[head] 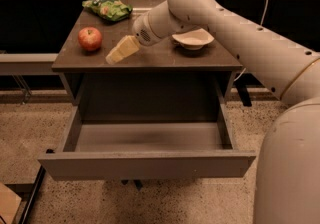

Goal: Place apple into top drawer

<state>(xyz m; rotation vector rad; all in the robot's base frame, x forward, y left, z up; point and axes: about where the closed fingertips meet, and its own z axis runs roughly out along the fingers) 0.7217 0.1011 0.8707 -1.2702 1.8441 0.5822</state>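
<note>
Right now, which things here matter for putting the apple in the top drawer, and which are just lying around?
For the job: apple; top drawer, open; gripper, over the cabinet top beside the apple.
Lying about: white bowl; green bag.

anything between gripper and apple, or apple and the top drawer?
Nothing visible. The gripper is over the cabinet top just beside the apple, bare surface between them. The top drawer is pulled open below, nothing visible on its floor. The green bag and white bowl sit off both paths.
</note>
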